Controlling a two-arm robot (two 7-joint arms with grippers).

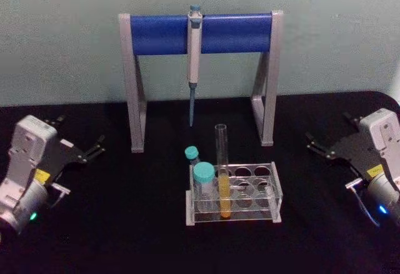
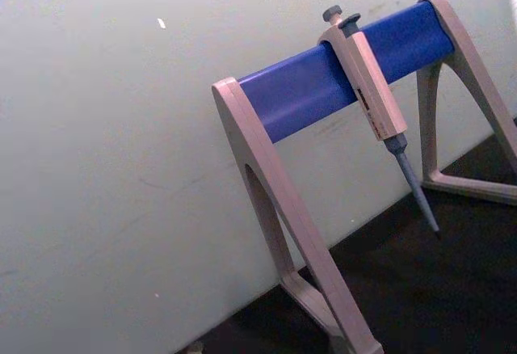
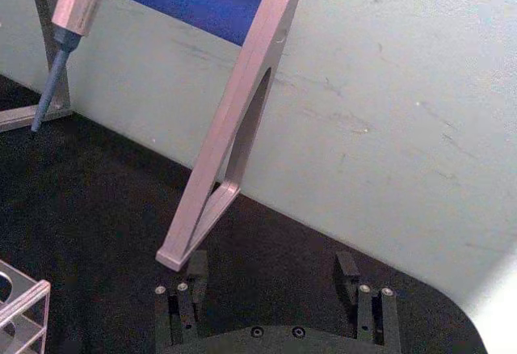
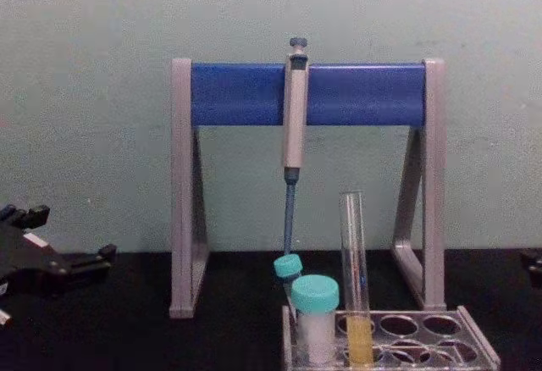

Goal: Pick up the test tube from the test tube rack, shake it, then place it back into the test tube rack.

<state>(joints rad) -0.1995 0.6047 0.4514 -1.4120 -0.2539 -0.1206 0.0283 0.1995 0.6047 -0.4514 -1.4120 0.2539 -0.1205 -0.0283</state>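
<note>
A pale green wall (image 1: 62, 36) backed the black surface (image 1: 125, 236), where a tall pipette stand (image 1: 144, 34) stood just behind the test tube rack (image 1: 277, 199). The left end effector (image 1: 80, 131) and right end effector (image 3: 271, 263) sat well out to the sides, fingers apart. The test tube (image 1: 221, 155) stood upright in the rack beside teal-capped vials (image 1: 203, 175). I reckoned a careless reach might knock those, or the hanging pipette (image 1: 194, 49).

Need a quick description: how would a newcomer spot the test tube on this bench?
In front of the grey-and-blue pipette stand sits a low clear test tube rack. The test tube stands upright in it, just right of the teal-capped vials. It alone is tall, slender and capless, with yellow-orange liquid in its lower part.
</note>
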